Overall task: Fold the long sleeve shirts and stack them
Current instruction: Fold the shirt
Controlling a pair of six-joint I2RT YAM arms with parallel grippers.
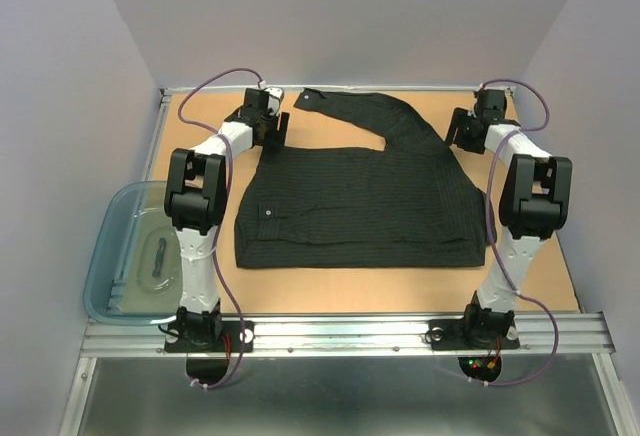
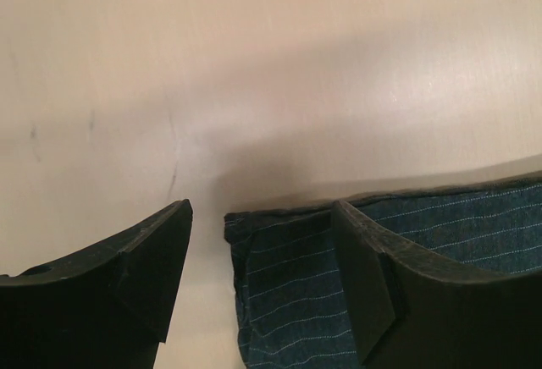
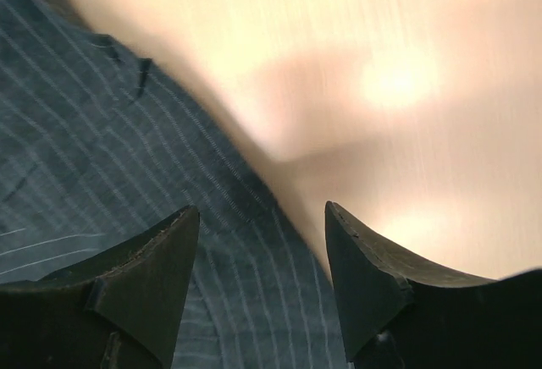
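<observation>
The long sleeve shirt (image 1: pixel 360 206), black with faint pinstripes, lies flat on the wooden table (image 1: pixel 300 296). Its body forms a broad rectangle, and one sleeve (image 1: pixel 350 106) trails toward the back left. My left gripper (image 1: pixel 278 131) hangs over the shirt's back left corner. In the left wrist view the gripper (image 2: pixel 264 208) is open, with the corner of the cloth (image 2: pixel 288 293) between its fingers. My right gripper (image 1: pixel 458 131) is at the back right corner. In the right wrist view it (image 3: pixel 262 208) is open and straddles the shirt's edge (image 3: pixel 102 132).
A translucent blue-grey plastic tub (image 1: pixel 130 256) sits off the table's left edge beside the left arm, with a small dark item inside. Grey walls close in on the left, right and back. A metal rail (image 1: pixel 350 331) runs along the near edge.
</observation>
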